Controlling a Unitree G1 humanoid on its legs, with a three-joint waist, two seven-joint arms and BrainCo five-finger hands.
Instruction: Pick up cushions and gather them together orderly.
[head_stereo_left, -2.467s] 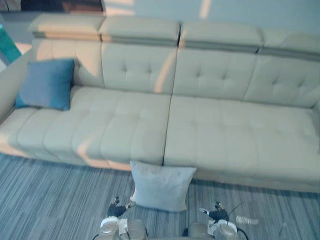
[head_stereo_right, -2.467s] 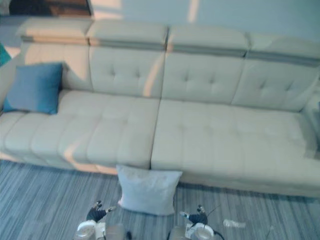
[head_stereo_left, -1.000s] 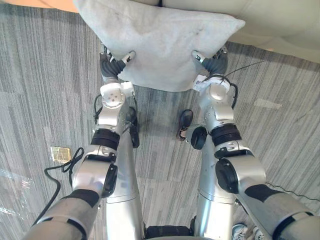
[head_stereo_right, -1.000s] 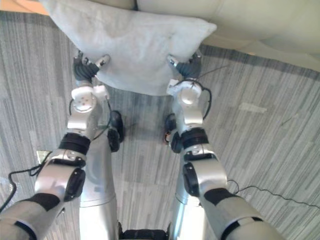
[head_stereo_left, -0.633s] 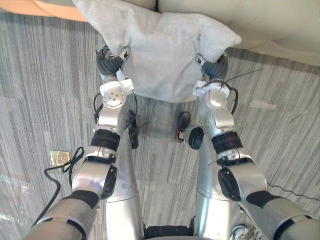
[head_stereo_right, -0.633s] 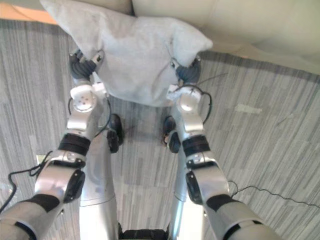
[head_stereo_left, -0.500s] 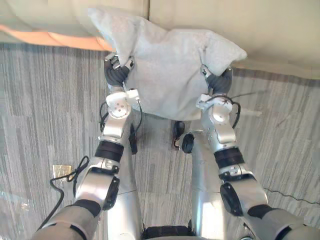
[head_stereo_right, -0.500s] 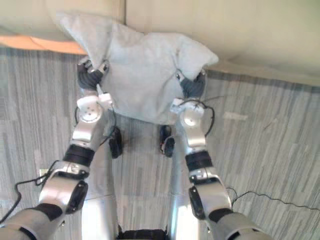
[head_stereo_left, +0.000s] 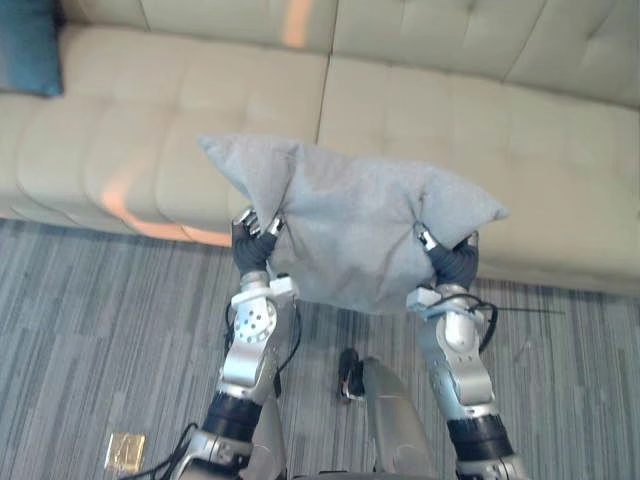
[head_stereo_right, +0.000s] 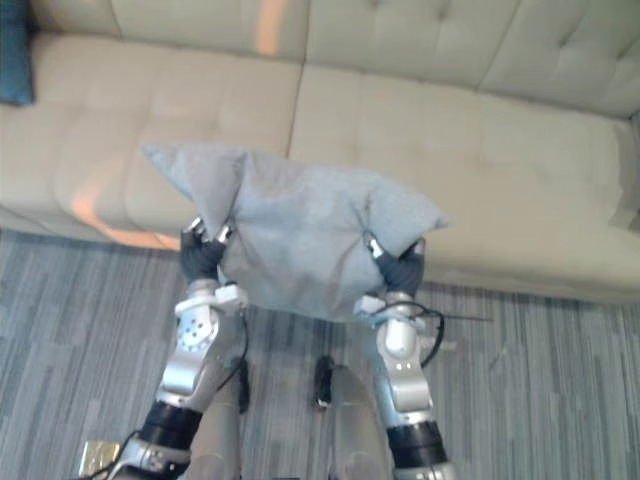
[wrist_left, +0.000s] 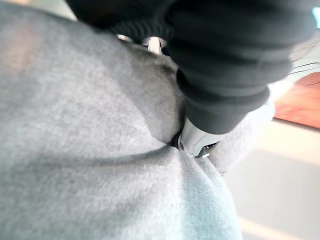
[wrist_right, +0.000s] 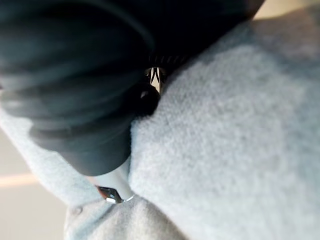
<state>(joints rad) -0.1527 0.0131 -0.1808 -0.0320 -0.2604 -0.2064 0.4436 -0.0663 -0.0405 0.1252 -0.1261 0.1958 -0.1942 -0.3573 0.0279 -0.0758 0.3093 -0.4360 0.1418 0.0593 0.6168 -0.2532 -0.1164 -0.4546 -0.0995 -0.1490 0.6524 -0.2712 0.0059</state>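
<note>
A light grey cushion (head_stereo_left: 345, 225) hangs in the air in front of the beige sofa (head_stereo_left: 520, 170), above the floor. My left hand (head_stereo_left: 253, 245) is shut on the cushion's left side, fingers dug into the cloth (wrist_left: 100, 150). My right hand (head_stereo_left: 452, 262) is shut on its right side, and the fabric (wrist_right: 240, 130) bulges round that hand. A blue cushion (head_stereo_left: 30, 45) leans on the sofa at the far left end.
The sofa's seat (head_stereo_right: 480, 150) stretches wide behind the held cushion. Grey striped carpet (head_stereo_left: 90, 340) covers the floor, with a small yellowish square (head_stereo_left: 123, 452) lying on it at the lower left.
Both hands have closed on the grey cushion and raised it off the floor to seat height. The camera has tilted up, bringing the sofa back into the picture.
</note>
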